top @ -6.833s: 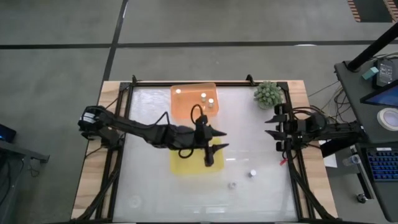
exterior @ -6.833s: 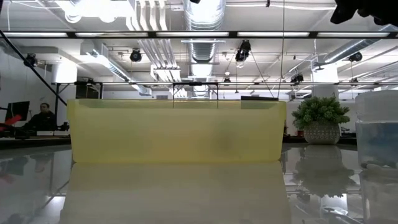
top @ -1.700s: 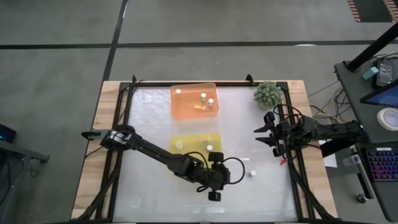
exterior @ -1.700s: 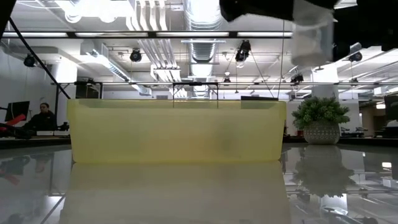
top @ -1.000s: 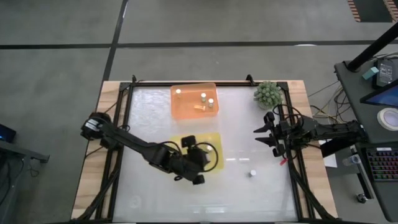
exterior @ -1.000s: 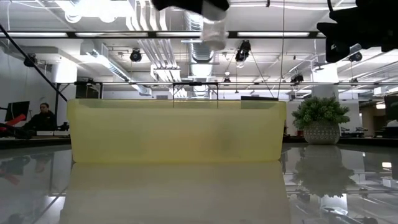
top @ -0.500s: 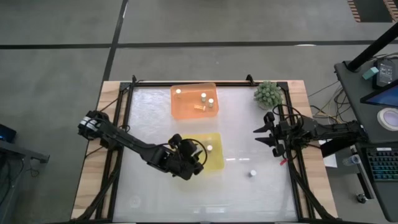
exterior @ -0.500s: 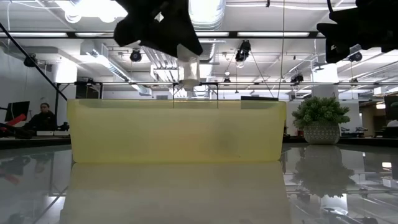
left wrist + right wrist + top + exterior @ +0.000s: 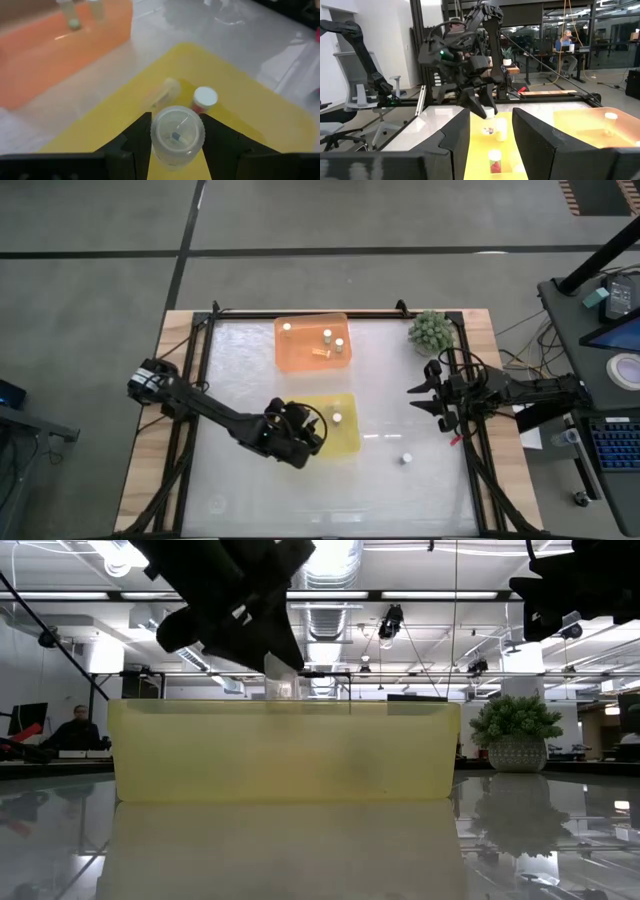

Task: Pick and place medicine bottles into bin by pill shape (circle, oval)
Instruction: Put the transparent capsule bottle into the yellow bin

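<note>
My left gripper (image 9: 300, 437) hangs over the yellow tray (image 9: 345, 442), shut on a clear medicine bottle (image 9: 177, 136) with a small pill inside. The low view shows this bottle (image 9: 283, 682) at the tray's rim. In the tray, one white-capped bottle (image 9: 205, 98) stands upright and another (image 9: 162, 92) lies on its side. The orange tray (image 9: 300, 355) holds three upright bottles and one lying down. One bottle (image 9: 406, 459) stands on the table at the near right. My right gripper (image 9: 422, 400) waits open at the table's right edge. My left gripper pinches the bottle's round sides (image 9: 156, 137) between its two fingers. The fingers come from above, slanting down. The bottle hangs below the fingers, about upright, with its lower end (image 9: 284, 692) at the height of the yellow tray's rim.
A green spiky plant ball (image 9: 430, 330) sits at the far right corner. Black frame rails (image 9: 195, 380) run along the table's sides. The glossy white table (image 9: 240, 480) lies bare at the near left.
My left gripper has carried the bottle toward the table's left edge, over the yellow tray, and has come down. The bottle has risen from the table to the level of the tray's rim. The right arm has moved down.
</note>
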Controlling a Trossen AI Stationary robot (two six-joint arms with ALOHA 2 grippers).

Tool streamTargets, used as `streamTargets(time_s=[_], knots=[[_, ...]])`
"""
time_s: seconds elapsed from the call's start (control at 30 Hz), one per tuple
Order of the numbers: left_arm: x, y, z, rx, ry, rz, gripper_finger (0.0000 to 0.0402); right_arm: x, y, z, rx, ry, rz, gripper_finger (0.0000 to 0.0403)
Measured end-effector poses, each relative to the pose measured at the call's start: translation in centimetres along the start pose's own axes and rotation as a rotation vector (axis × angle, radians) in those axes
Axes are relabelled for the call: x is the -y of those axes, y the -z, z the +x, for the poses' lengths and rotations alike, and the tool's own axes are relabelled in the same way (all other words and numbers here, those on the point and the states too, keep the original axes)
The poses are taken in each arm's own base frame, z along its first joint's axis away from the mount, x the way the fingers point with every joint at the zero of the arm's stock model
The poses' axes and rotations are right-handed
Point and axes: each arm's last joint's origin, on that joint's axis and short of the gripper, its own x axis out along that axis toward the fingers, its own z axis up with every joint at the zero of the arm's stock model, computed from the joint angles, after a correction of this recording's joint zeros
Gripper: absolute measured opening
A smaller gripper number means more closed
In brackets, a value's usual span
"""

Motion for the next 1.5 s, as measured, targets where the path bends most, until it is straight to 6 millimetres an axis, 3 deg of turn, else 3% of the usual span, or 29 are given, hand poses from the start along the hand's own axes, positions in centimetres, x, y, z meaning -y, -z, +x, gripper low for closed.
streamTargets(time_s=[0.87, 1.5], knots=[[-0.4, 1.8, 4.3, -0.013, -0.113, -0.008, 0.0128, 0.0, 0.0, 0.0, -0.001, 0.000, 0.004, 0.0139], [-0.9, 1.8, 4.9, -0.012, -0.137, -0.008, 0.0128, 0.0, 0.0, 0.0, -0.003, 0.001, 0.004, 0.0139]])
